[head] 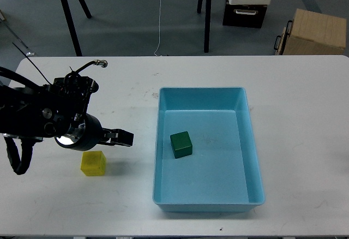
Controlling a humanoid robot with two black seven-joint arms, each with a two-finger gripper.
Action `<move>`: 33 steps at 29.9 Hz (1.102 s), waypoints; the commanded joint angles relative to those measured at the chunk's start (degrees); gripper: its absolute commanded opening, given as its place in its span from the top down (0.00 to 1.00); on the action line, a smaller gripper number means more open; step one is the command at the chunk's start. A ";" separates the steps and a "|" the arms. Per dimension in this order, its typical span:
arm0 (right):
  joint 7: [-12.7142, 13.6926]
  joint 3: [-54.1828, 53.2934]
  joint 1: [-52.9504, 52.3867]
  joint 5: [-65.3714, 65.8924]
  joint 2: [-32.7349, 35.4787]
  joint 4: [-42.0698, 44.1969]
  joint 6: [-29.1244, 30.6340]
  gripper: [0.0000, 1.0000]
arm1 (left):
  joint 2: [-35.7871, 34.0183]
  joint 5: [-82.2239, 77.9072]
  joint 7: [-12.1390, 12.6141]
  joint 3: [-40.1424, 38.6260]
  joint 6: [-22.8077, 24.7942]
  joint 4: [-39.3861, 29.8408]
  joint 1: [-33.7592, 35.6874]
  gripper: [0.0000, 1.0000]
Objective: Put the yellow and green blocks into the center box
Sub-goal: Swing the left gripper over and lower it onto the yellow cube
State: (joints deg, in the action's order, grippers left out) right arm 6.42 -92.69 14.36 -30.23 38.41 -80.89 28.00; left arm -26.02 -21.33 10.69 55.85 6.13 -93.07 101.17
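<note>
Your left arm came in from the left edge of the white desk (305, 141), thick black body low over the surface. Its left pincer (124, 137) pointed right, toward the large shallow light-blue plastic tray (163, 141). The fingers looked dark and bunched together, so you couldn't tell whether they were open or closed. Nothing was visibly held between them.

The small bright yellow matte cube (93, 163) sat on the desk just below and left of the pincer tip, beside the arm's round wrist, toward the near-left part of the desk. Whether the arm touched it wasn't clear. It was outside the tray, well left of the tray's left wall.

The small dark green matte cube (181, 144) lay inside the tray, on its floor, nearer the left wall, slightly turned against the tray's sides. The tray stood right of the desk's middle, reaching close to the near edge.

Your right arm and its pincer weren't in view.

Beyond the far edge: a tan wooden cabinet (316, 31) at the right on the floor, black stand legs (207, 15).
</note>
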 commanded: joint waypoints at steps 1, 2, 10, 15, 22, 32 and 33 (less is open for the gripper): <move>0.09 0.05 0.05 0.08 0.09 -0.15 0.00 0.00 | -0.08 -1.68 0.30 -0.47 -1.12 1.66 -1.94 0.00; 0.09 0.05 0.05 0.00 0.09 -0.15 0.00 0.00 | -0.08 -2.21 0.30 -0.48 -1.12 1.66 -1.94 0.00; 0.09 0.23 0.14 0.08 0.09 -0.15 0.00 0.00 | 0.36 -2.75 0.38 -0.12 -1.12 3.68 -3.60 0.00; 0.09 0.14 0.23 0.08 0.09 -0.85 0.00 0.00 | 0.36 -3.80 0.38 -0.04 -1.12 5.96 -5.01 0.00; 0.09 0.23 0.40 0.08 0.09 -0.85 0.00 0.00 | 0.10 -4.68 0.38 -0.04 -1.12 7.64 -8.00 0.00; 0.18 0.23 0.49 0.08 0.09 -0.94 0.00 0.00 | -0.52 -5.82 0.38 -0.21 -1.12 7.82 -10.29 0.00; 0.18 0.14 0.49 0.08 0.09 -0.94 0.00 0.00 | -0.52 -5.82 0.38 -0.12 -1.12 7.90 -10.29 0.00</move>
State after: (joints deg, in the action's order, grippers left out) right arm 6.53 -92.37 14.85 -30.15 38.41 -81.77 28.00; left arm -26.49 -27.11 11.08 55.63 5.01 -85.19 91.08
